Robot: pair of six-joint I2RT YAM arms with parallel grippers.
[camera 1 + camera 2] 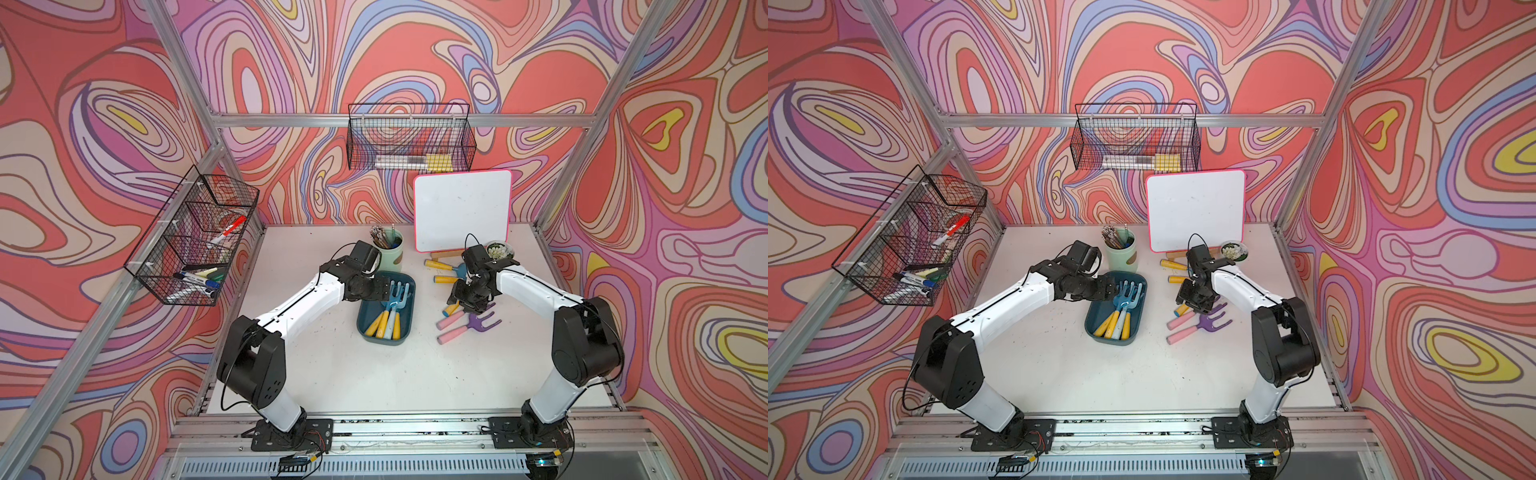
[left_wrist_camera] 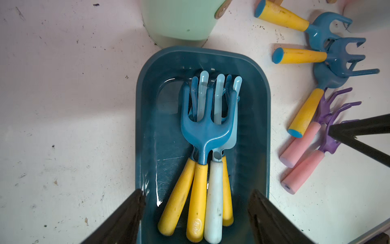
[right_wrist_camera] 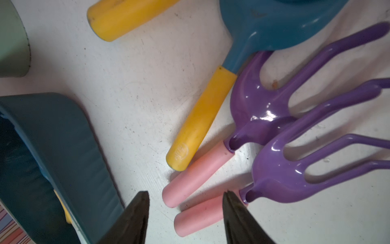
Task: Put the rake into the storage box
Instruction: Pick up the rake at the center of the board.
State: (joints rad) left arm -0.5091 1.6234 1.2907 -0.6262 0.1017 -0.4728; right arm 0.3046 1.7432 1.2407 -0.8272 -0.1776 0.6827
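Observation:
The storage box (image 1: 384, 341) (image 1: 1108, 341) (image 2: 166, 147) is a dark teal tray at mid table. Several rakes lie in it, the top one blue with a yellow handle (image 2: 205, 126). My left gripper (image 1: 382, 289) (image 1: 1111, 289) (image 2: 197, 193) hovers open over the handle end of the box, holding nothing. On the table right of the box lie two purple rakes with pink handles (image 1: 473, 326) (image 3: 274, 175) and blue rakes with yellow handles (image 1: 442, 272) (image 3: 200, 122). My right gripper (image 1: 457, 300) (image 3: 186, 193) is open just above the pink handles, empty.
A pale green cup (image 1: 390, 249) with pens stands just behind the box. A whiteboard (image 1: 461, 208) on a small easel and a small bowl (image 1: 496, 250) stand at the back right. Black wire baskets hang on the left wall (image 1: 195, 237) and back wall (image 1: 411, 141).

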